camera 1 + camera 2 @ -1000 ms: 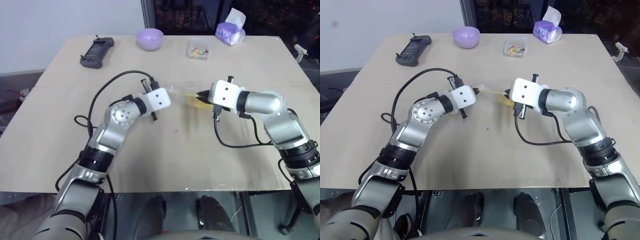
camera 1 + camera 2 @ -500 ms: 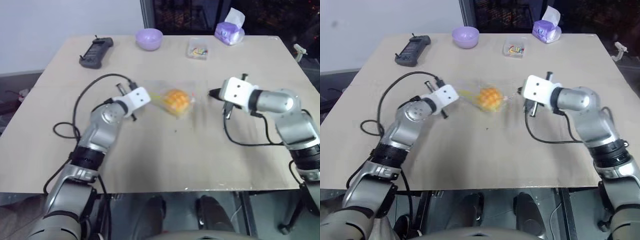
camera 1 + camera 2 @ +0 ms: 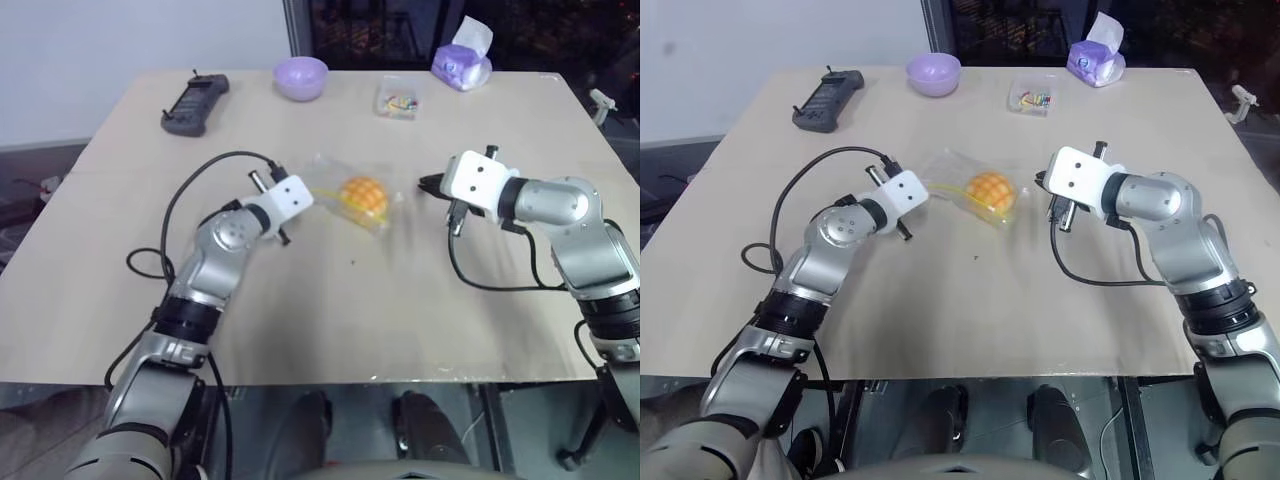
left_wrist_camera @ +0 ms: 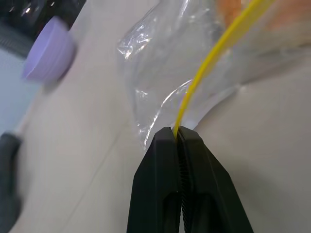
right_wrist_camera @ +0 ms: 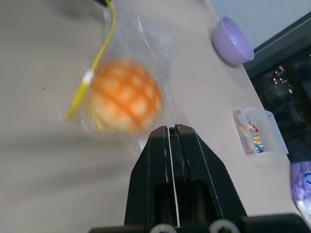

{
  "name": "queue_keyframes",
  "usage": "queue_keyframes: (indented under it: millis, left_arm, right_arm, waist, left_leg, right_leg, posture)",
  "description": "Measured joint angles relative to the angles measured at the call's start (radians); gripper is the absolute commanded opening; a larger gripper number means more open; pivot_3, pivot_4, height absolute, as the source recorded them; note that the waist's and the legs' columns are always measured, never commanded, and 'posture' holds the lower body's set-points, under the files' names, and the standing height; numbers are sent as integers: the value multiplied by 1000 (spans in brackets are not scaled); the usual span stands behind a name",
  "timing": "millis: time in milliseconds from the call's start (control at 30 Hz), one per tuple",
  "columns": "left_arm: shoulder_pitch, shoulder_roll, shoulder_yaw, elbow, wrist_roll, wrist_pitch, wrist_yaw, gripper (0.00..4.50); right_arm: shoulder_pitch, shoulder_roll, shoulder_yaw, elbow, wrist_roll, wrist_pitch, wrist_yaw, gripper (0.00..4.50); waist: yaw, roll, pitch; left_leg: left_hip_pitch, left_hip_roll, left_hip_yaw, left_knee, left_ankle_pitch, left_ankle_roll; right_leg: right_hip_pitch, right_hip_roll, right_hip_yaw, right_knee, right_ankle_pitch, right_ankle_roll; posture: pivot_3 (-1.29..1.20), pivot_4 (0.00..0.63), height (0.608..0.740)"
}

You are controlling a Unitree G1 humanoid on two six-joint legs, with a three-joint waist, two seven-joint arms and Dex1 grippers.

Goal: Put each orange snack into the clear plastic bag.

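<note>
We are pinching the clear plastic bag (image 3: 350, 195) by its seal with the left hand (image 4: 176, 133), right hand (image 5: 171, 130) pressed together empty beside the orange snack (image 3: 364, 194); lowering gently seems wise.

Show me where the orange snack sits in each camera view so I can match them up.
Left eye view: orange snack mid-table, inside the clear plastic bag.
Right eye view: mid-table, between the two arms.
Left wrist view: an orange blur at the top edge, past the yellow seal strip.
Right wrist view: just beyond the right gripper.
Shared landmark: the lilac bowl.
</note>
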Motion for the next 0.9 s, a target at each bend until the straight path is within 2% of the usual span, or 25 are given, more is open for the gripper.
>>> queue_keyframes:
  millis: [133, 200, 233, 300, 633, 900]
  left_arm:
    - [11, 0, 0, -3, -5, -7, -11, 0]
    - [14, -1, 0, -9, -5, -8, -18, 0]
    - [15, -1, 0, -13, -5, -8, -19, 0]
    - [15, -3, 0, -22, -5, -9, -21, 0]
    - [24, -7, 0, -28, -6, -9, -28, 0]
    - [25, -13, 0, -31, -6, -9, -29, 0]
  right_arm:
    - [45, 19, -4, -53, 62, 84, 38, 90]
    - [77, 52, -1, -86, 112, 153, 57, 460]
    - [84, 64, 0, -89, 129, 182, 61, 720]
    - [97, 78, 5, -95, 140, 219, 58, 1854]
    - [96, 152, 50, -34, 101, 229, 3, 1854]
    - [45, 218, 49, 163, 62, 190, -77, 1854]
  waist:
    - [-1, 0, 0]
    - [-1, 0, 0]
    - [-1, 0, 0]
    - [0, 0, 0]
    - [-1, 0, 0]
    - [-1, 0, 0]
  left_leg:
    - [0, 0, 0, 0, 0, 0]
    - [0, 0, 0, 0, 0, 0]
    - [0, 0, 0, 0, 0, 0]
    - [0, 0, 0, 0, 0, 0]
    - [0, 0, 0, 0, 0, 0]
    - [0, 0, 0, 0, 0, 0]
  right_leg:
    - [0, 0, 0, 0, 0, 0]
    - [0, 0, 0, 0, 0, 0]
    - [0, 0, 0, 0, 0, 0]
    - [0, 0, 0, 1, 0, 0]
    - [0, 0, 0, 1, 0, 0]
    - [0, 0, 0, 1, 0, 0]
  posture:
    - [0, 150, 740]
    - [0, 150, 740]
    - [0, 150, 740]
    - [0, 150, 740]
    - [0, 150, 740]
    - [0, 150, 740]
